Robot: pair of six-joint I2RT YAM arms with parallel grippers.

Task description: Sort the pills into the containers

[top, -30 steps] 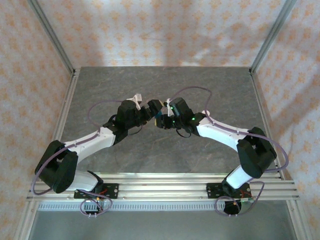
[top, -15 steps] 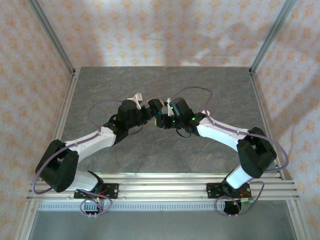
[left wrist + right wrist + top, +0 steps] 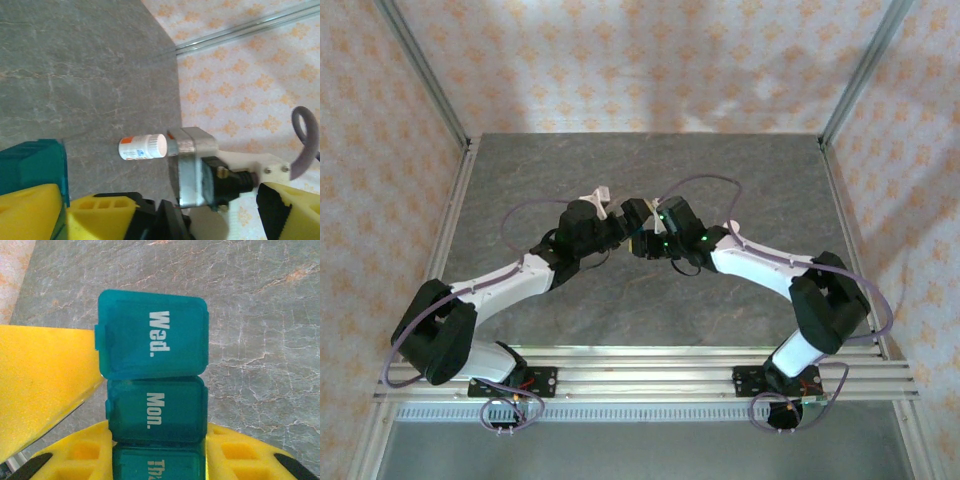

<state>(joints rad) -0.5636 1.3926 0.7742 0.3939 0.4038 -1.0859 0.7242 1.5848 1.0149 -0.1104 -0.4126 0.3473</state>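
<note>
Over the table (image 3: 720, 180), the right gripper (image 3: 156, 442) clamps the teal pill box (image 3: 152, 340) by its Thu. end; whether the box touches the table is unclear. The left gripper (image 3: 160, 212) stands wide, one finger (image 3: 45, 385) just beside the box's Wed. lid. A white bottle (image 3: 142, 147) stands on the table. The finger should probably catch the lid's tab (image 3: 100, 337) gently while the right grip braces the box.

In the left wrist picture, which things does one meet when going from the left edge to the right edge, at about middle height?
From the left: teal pill box, white bottle, grey metal block, purple cable.
</note>
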